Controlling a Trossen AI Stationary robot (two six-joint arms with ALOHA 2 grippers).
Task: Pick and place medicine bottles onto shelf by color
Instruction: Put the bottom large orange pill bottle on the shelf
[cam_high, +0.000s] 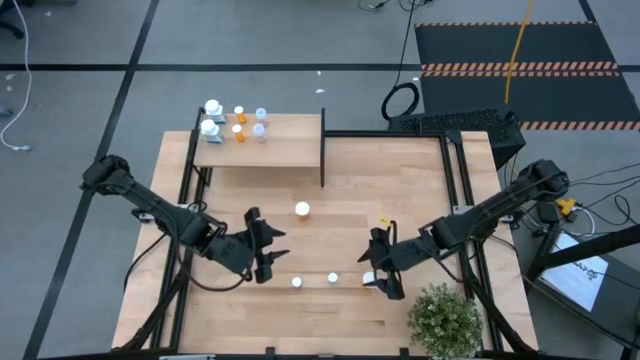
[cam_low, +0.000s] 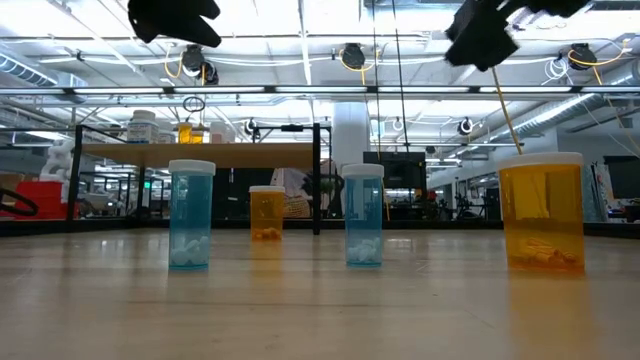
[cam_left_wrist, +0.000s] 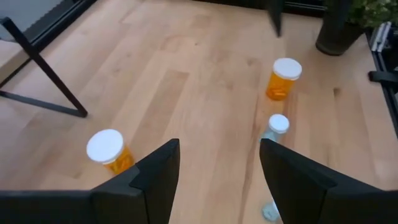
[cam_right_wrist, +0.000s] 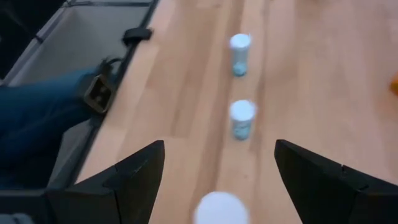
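Four medicine bottles with white caps stand upright on the tabletop. One orange bottle (cam_high: 301, 209) stands mid-table. Two bluish bottles (cam_high: 297, 282) (cam_high: 333, 278) and a second orange bottle (cam_high: 368, 280) stand in a row near the front edge. Several more bottles (cam_high: 235, 124) stand on the left end of the wooden shelf (cam_high: 280, 150). My left gripper (cam_high: 270, 255) is open and empty, above the table just left of the row. My right gripper (cam_high: 380, 262) is open and empty, raised over the second orange bottle, whose cap (cam_right_wrist: 221, 208) shows between the fingers.
A green potted plant (cam_high: 443, 318) stands at the table's front right corner, close to my right arm. A thin, open black frame stands at the shelf's right end. The mid-table orange bottle stands between the shelf and the row of bottles.
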